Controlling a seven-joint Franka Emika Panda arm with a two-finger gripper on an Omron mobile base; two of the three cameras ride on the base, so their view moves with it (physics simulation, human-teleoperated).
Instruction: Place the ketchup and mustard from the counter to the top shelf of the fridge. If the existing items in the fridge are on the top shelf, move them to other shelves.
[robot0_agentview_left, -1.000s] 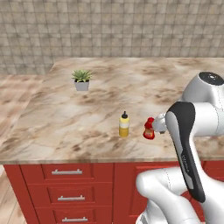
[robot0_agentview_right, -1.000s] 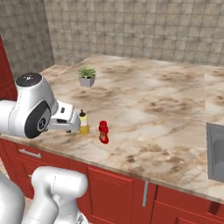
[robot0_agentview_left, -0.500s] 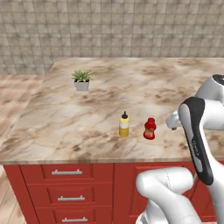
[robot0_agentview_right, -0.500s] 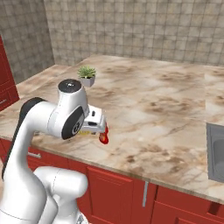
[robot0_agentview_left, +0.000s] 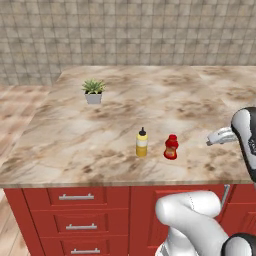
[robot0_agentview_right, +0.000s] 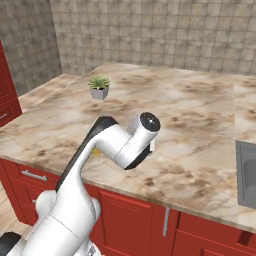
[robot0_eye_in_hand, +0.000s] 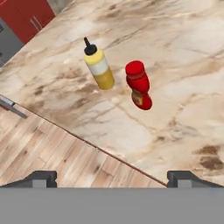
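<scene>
The ketchup (robot0_agentview_left: 171, 147) and the mustard (robot0_agentview_left: 142, 143) stand upright on the counter (robot0_agentview_left: 75, 145), just beside each other and close to its front edge, the mustard on the side toward the potted plant (robot0_agentview_left: 93, 92) and the ketchup on the side away from it. The potted plant sits well behind the mustard, toward the tiled wall (robot0_agentview_left: 125, 30). In the hand view both bottles appear from above and at a slant, the mustard (robot0_eye_in_hand: 99, 65) with its dark nozzle up and the ketchup (robot0_eye_in_hand: 138, 85) apart from it by a narrow gap, which leaves room for a finger on either side of one bottle.

The claw (robot0_eye_in_hand: 112, 177) is spread to its widest and holds nothing; its two dark tips stand far apart at the bottom of the hand view, above the counter edge and the wooden floor (robot0_eye_in_hand: 48, 157). It hangs off to the ketchup's side, well clear of both bottles, backing away from the ketchup. Neither bottle has been lifted yet.
</scene>
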